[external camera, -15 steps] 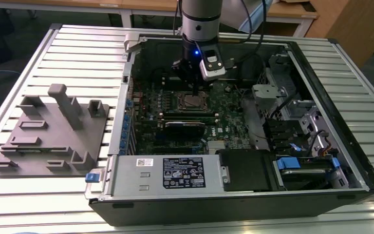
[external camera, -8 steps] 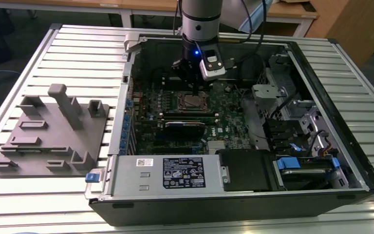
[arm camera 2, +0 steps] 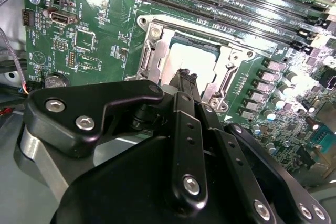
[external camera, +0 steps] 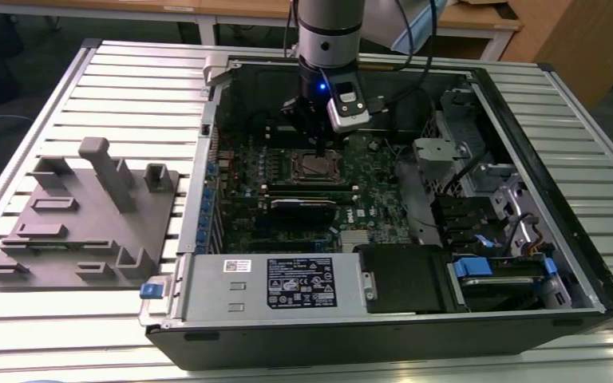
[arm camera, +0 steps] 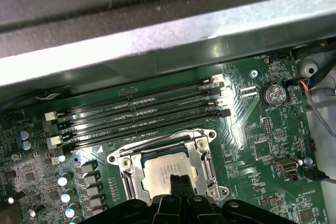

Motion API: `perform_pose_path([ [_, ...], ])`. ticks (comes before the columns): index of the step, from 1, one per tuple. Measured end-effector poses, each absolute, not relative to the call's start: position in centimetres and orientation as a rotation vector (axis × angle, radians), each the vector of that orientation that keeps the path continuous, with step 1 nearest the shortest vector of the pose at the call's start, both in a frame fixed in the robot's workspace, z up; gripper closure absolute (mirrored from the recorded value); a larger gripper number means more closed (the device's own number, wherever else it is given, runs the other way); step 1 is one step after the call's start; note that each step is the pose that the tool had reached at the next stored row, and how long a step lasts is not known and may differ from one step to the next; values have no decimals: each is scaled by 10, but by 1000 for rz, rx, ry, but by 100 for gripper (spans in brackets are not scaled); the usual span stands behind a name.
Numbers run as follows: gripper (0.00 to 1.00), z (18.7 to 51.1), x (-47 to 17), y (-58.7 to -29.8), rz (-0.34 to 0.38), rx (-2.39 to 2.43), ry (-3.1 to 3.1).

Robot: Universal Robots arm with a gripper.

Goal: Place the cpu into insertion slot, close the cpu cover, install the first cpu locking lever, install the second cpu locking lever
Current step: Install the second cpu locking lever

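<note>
The small flat silver-tan square cpu (arm camera: 167,169) sits in the gold-and-dark socket w/ the black gripper (arm camera: 180,181) shut right above it, empty; chip's light, stiff, breakable, so hold by edges

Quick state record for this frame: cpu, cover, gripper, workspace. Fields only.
cpu: seated in the insertion slot, metal top showing
cpu cover: closed, framing the chip
gripper: fingers together, tips at the cpu's edge, holding nothing
workspace: open computer case on a slatted table
other: grey fixture tray at the exterior view's left
</note>
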State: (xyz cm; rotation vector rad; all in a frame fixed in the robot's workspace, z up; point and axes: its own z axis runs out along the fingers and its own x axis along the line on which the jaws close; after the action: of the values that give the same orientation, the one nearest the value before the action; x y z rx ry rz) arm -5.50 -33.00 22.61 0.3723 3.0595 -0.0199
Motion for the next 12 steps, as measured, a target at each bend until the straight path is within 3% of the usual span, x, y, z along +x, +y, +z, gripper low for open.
perform_pose_path([
  [12, 90, 229, -55, -330, -20, 372, 3060],
])
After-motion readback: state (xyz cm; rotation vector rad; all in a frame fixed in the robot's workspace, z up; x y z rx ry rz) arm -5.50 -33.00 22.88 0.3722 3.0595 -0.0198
